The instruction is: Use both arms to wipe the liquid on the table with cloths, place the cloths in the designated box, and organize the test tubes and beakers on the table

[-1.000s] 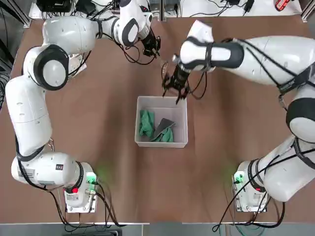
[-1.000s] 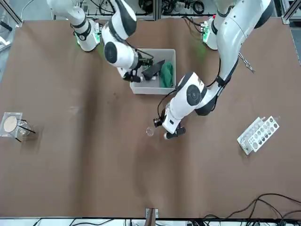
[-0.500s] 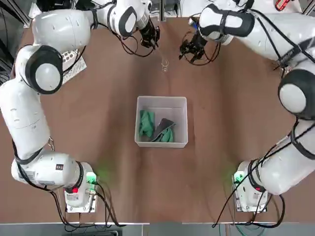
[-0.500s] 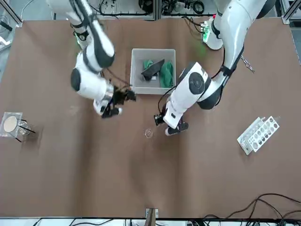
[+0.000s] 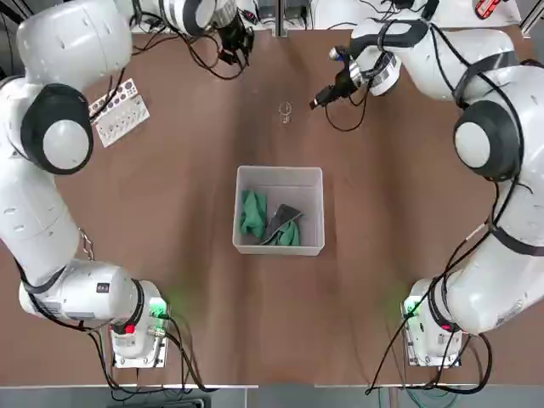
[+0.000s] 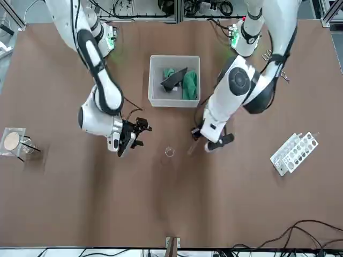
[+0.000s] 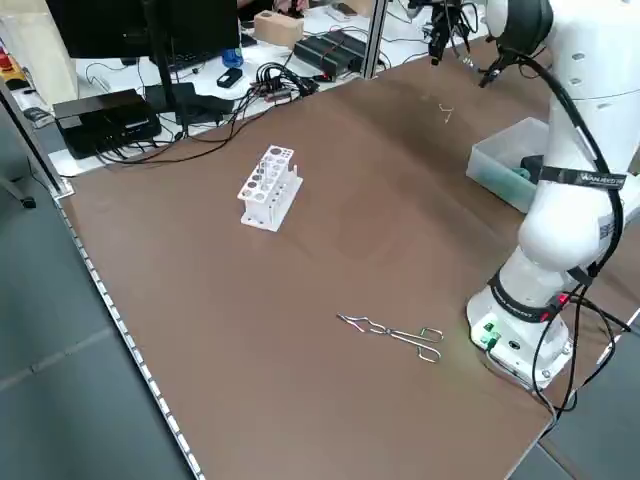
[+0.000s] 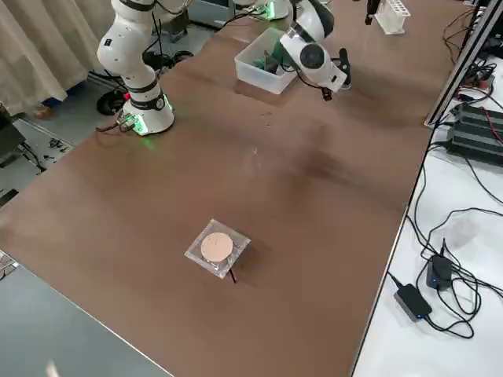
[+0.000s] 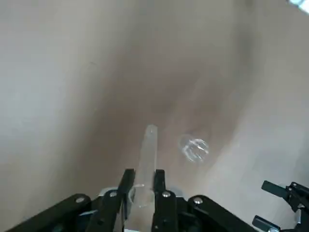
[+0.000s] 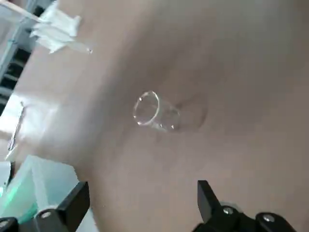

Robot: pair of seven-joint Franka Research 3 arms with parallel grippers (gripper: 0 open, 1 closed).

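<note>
Tidying up the glassware now, with both green cloths [image 5: 253,212] bunched inside the grey box [image 5: 280,170] at mid-table and no wet patch to be made out on the brown table [image 5: 170,212]; judging the wiping and stowing as done.

Pinching a thin clear test tube [image 9: 147,154] between the nearly closed fingers of the left gripper [image 9: 142,176], raised over the far side of the table, with the tube jutting out past the fingertips. Not yet at the white holed rack [image 5: 119,110], standing well apart toward the robot's left edge.

Hovering with the right gripper [image 6: 134,136] spread wide and holding nothing, just beside a small clear glass [image 5: 285,110] standing alone beyond the box, between the two grippers.

Leaving, by the look of things, most of the sorting undone: tube to rack, small glass to be collected, and the beaker [image 8: 218,250] with its pale round top and black rods sitting untouched far off at the robot's right end. Lying unused near the left arm's base, a pair of metal tongs [image 7: 395,333].
</note>
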